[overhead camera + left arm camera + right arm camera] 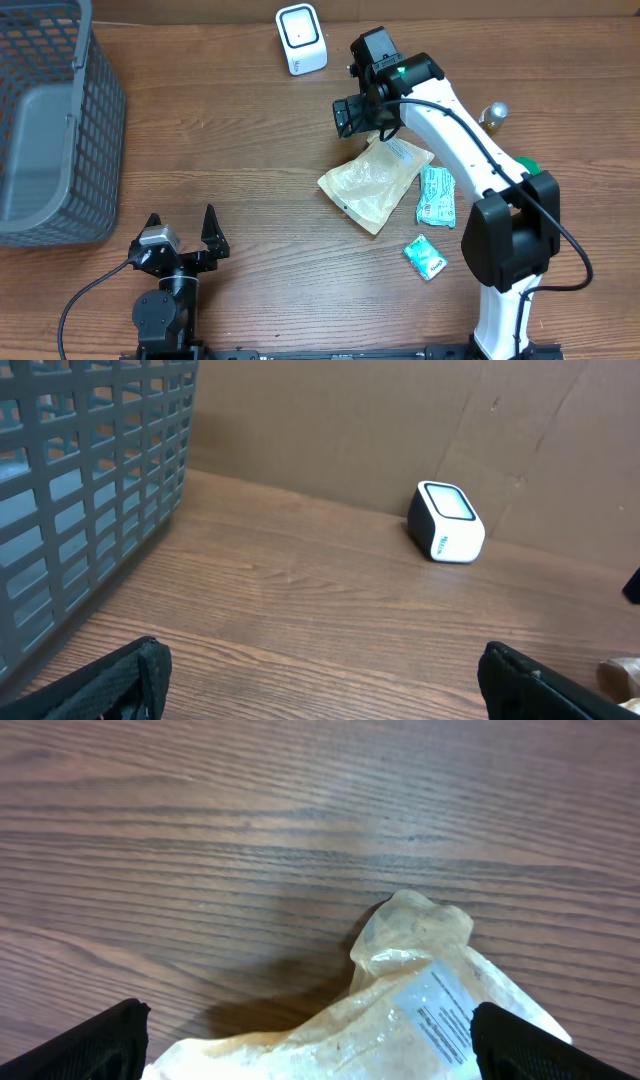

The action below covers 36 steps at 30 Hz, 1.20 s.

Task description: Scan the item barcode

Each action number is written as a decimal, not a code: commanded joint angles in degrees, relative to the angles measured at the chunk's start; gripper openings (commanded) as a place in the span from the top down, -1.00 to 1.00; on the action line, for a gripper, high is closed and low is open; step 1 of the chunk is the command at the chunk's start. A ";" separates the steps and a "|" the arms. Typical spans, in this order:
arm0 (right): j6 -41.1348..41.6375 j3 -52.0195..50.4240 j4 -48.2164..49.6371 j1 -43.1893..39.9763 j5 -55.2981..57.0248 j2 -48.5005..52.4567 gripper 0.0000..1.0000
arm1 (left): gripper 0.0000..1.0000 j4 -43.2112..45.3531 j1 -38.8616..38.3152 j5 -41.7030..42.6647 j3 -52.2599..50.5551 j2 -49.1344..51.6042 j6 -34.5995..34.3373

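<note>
Table (250,150): brown wood.
Scanner (301,38): twelve o'clock.
Basket (50,120): nine o'clock.
Left gripper (181,215): spread, empty.
Right gripper (310,1045): spread over pouch (375,180).

Overhead straight down; wrist views low, close; left shares scanner (447,522)

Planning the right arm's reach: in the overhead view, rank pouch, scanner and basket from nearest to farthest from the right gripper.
1. Pouch, just below the right gripper.
2. Scanner, toward the back.
3. Basket, far left.
</note>
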 commanded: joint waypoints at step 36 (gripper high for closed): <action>-7.52 -33.14 7.06 -19.56 1.22 -82.27 -1.00 | -0.99 0.04 -0.42 0.68 -0.17 -0.61 1.09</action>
